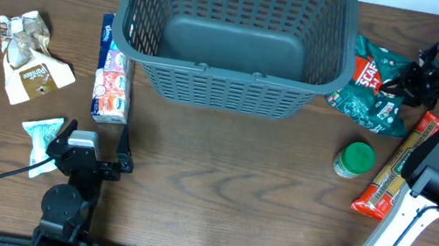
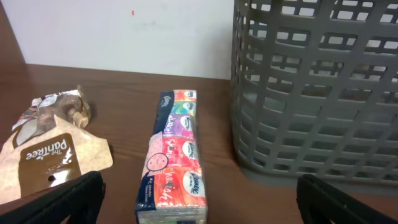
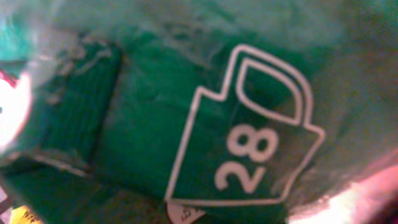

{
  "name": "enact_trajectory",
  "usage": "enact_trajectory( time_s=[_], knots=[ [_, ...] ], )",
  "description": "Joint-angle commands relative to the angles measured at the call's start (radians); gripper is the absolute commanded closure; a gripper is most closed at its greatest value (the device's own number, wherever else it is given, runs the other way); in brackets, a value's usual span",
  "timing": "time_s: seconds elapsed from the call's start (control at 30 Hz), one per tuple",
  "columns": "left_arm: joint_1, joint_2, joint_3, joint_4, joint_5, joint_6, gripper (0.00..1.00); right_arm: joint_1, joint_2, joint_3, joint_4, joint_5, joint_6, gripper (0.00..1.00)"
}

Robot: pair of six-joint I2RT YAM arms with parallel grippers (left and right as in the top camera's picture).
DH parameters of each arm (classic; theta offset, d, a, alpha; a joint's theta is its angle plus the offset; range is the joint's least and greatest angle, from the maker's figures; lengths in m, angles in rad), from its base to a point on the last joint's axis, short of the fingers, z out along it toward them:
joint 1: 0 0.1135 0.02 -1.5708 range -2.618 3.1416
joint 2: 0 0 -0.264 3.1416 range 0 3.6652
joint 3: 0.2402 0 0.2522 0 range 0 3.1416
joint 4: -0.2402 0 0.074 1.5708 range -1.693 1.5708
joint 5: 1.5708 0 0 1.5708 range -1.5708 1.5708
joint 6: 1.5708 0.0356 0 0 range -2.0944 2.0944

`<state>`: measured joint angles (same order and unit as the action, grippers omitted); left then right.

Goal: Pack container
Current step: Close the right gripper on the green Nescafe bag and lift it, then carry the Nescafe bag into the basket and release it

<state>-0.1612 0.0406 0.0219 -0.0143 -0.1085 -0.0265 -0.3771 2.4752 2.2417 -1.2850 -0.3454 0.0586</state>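
The basket [image 1: 225, 89] stands empty at the far middle of the table [image 1: 217, 193], mouth up, so either arm can drop things in from its own side. The right gripper [image 1: 409, 82] sits low on the green bag [image 1: 373, 99] just right of the basket, probably to grasp it. Its camera shows nothing but blurred green wrapper (a white "28" mark fills the view), but its fingers are nearly together. The left gripper [image 1: 97, 132] hovers in front of the basket with its fingers spread wide. It is lined up on the tissue pack [image 2: 171, 162], which lies just left of the basket. The table is dark, matte wood grain, and a plain white wall [image 2: 124, 31] rises behind the basket.
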Motion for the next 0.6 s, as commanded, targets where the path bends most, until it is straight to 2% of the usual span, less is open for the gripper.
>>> enact_trajectory(
  time_s=[0.0,0.57],
  knots=[
    [-0.001,0.002,-0.010,-0.023,-0.011,-0.006,0.01,0.005,-0.087,-0.003,0.000,0.032,-0.007,0.99],
    [-0.001,0.002,-0.010,-0.023,-0.011,-0.006,0.02,0.011,-0.302,-0.003,0.011,0.080,-0.008,0.99]
  ],
)
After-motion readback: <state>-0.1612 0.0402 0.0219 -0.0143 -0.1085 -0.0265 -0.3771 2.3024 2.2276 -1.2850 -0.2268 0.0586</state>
